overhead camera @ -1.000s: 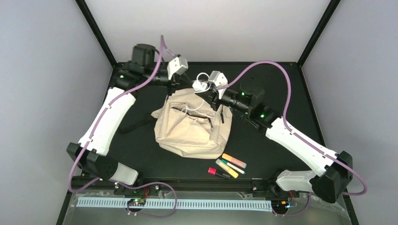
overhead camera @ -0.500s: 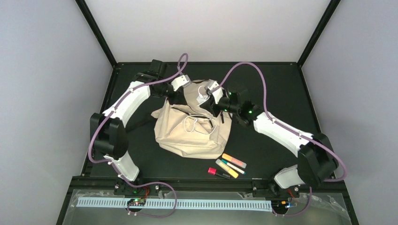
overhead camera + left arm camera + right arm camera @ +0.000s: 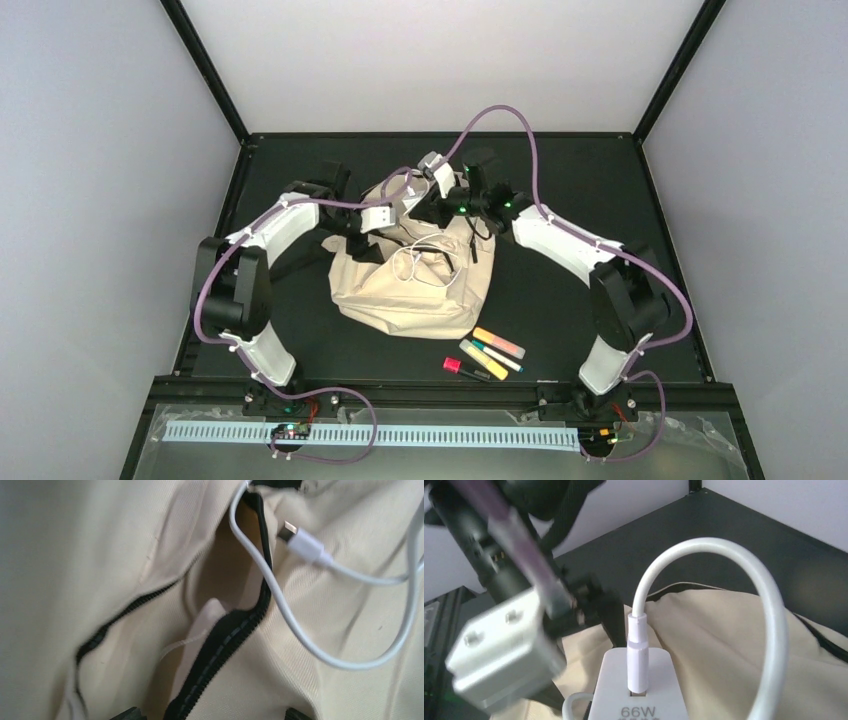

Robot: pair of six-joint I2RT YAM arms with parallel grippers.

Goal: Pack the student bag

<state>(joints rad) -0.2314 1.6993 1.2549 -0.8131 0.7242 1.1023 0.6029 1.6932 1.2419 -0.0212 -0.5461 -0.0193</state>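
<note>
Beige student bag (image 3: 410, 290) slumps on the table (image 3: 600, 180), pens (image 3: 487, 355) unpacked near its front. Left wrist — left gripper (image 3: 212, 714) released above its open zipper (image 3: 220, 650), cable (image 3: 280, 615) draped outside. Right wrist — right gripper (image 3: 428, 205) seemingly clasps the charger (image 3: 634, 685) over the bag.

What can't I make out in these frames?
Inside of the student bag: left wrist view, hidden by folded fabric at the zipper opening.
The right pincer: right wrist view, cut off below the white charger.
Labels on the markers: top view, too small.
The white cable: left wrist view, runs off the right edge.
</note>
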